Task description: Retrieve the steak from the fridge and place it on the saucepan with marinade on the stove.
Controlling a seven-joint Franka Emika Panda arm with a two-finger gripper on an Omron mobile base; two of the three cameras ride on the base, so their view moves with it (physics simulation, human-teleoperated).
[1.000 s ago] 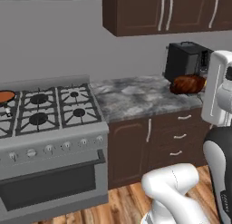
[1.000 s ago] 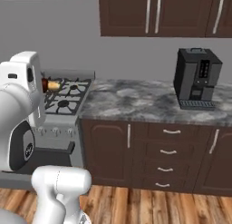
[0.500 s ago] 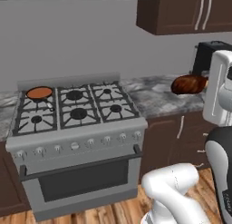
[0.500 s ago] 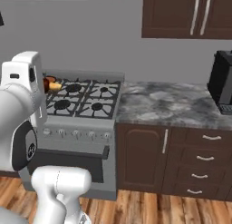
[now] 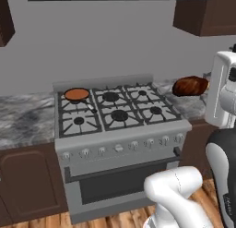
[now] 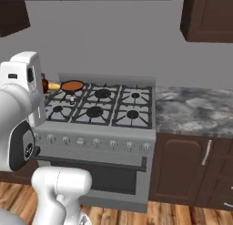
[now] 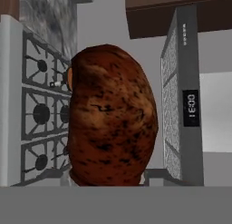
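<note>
Currently you have the steak (image 5: 190, 86) carried in the air in front of the middle of the stove (image 5: 120, 130), not yet over it, and well apart from the saucepan (image 5: 77, 94). In the left base view the meat projects sideways from the white arm toward the stove, level with the rear burners in the picture but clear of the grates. In the hand view the steak (image 7: 111, 116) stands directly ahead of the camera as a large mottled reddish-brown oval. It hides the fingertips, so you cannot read the jaws directly; the meat hanging unsupported at the end of the arm indicates that the gripper is clamped on it. Use the stove as your reference: the saucepan sits on its rear left burner, the orange marinade (image 5: 76, 93) lying as a flat disc inside the dark rim, and the thin handle pointing toward the front of the stove, ending in a dark tip. In the right base view the saucepan (image 6: 72, 86) shows at the rear left corner of the stove, just beside the white arm. Dark brown cabinets (image 6: 182, 169) stand under the counter to the right of the stove.
</note>
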